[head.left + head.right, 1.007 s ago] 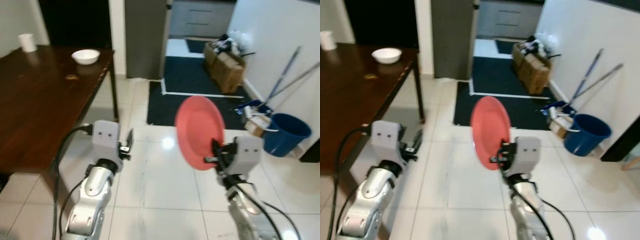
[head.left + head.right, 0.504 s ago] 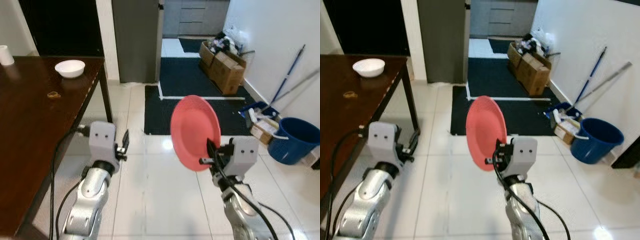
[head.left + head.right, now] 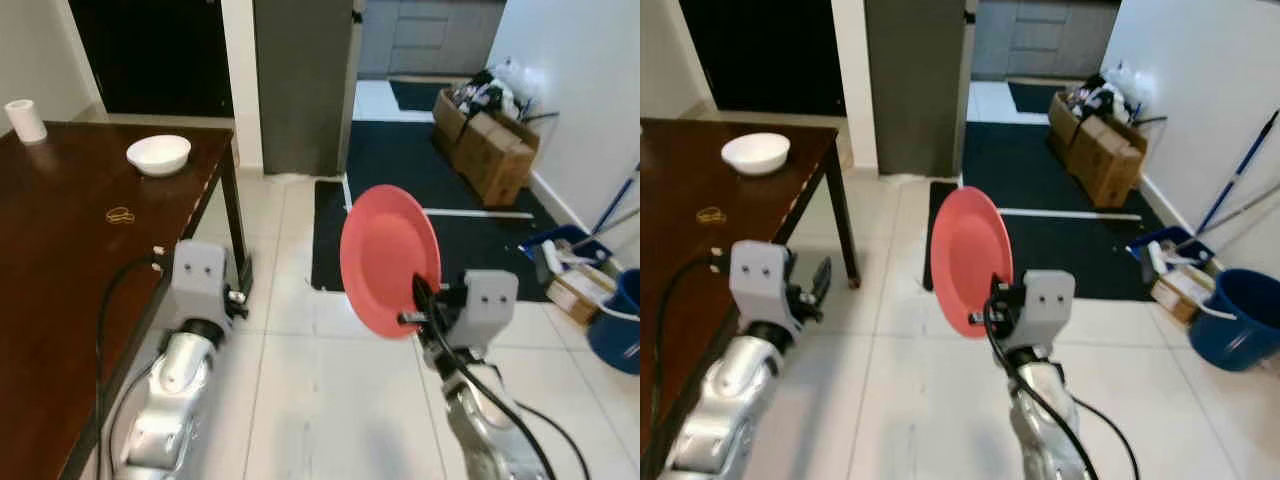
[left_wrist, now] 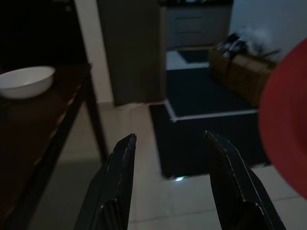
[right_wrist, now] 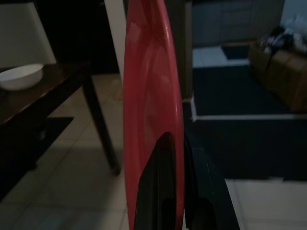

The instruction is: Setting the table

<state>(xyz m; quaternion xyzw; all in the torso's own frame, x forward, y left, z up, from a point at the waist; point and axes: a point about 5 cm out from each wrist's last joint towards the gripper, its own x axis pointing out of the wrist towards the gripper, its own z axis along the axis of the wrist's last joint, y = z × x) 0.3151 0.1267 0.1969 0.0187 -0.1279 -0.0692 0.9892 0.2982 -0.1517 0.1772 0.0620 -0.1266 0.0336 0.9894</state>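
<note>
My right gripper [image 3: 418, 308] is shut on the lower rim of a red plate [image 3: 388, 259], held upright on edge over the white tiled floor; the right wrist view has the plate [image 5: 148, 120] edge-on between the black fingers [image 5: 160, 191]. To my left stands the dark wooden table [image 3: 60, 260], with a white bowl [image 3: 158, 154], a white cup [image 3: 24, 120] and a small ring-shaped thing [image 3: 120, 214] on it. My left gripper [image 4: 170, 184] is open and empty, held beside the table's right edge.
A dark rug [image 3: 420, 190] lies ahead beyond the table leg [image 3: 238, 240]. Cardboard boxes [image 3: 495, 150] stand against the right wall, with a blue bucket [image 3: 1235, 318] and mop handles [image 3: 1235, 180] nearer. A grey cabinet [image 3: 300, 80] stands at the doorway.
The whole view has shifted as I walked and turned: the table now lies closer on my left and the bucket has slid to the right edge. The plate stays in my right gripper.
</note>
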